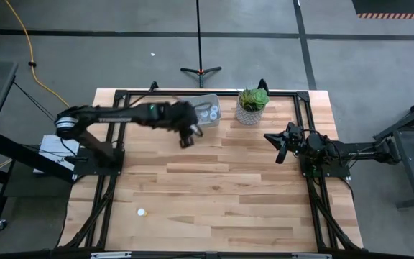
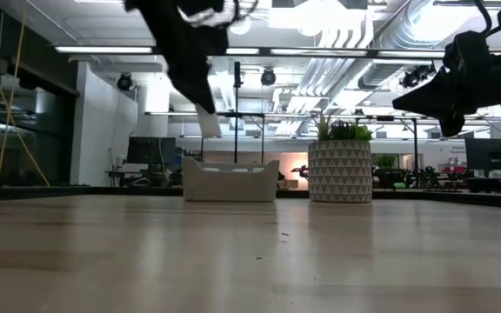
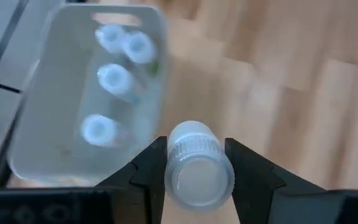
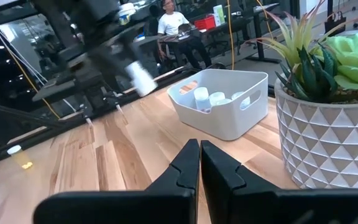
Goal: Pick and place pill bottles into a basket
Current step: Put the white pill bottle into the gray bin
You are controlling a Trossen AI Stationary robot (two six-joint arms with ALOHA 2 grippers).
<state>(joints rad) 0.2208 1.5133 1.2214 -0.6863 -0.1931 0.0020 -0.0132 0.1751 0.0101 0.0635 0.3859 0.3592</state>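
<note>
You have one pill bottle (image 3: 197,174) clamped cap-outward between the fingers of the left gripper (image 1: 186,139), held in the air just short of the basket (image 1: 205,100), at about its 7 o'clock corner in the high view. The basket sits at the far edge of the surface (image 1: 214,187), roughly 12 o'clock from the middle, with a potted plant (image 1: 252,105) just beside it at 3 o'clock. Four bottles (image 3: 115,79) already lie inside it, as the left wrist view shows.

One more bottle (image 1: 141,213) stands alone on the surface near the front left corner, around 7 o'clock from the centre and well apart from everything else.

So you look to be well past halfway: four in, one in hand and close to the drop, one left to fetch. Whether any others lie out of sight cannot be told.

Your right gripper (image 4: 199,163) waits by its base at about 3 o'clock, raised off the surface, fingers pressed together and holding nothing.
</note>
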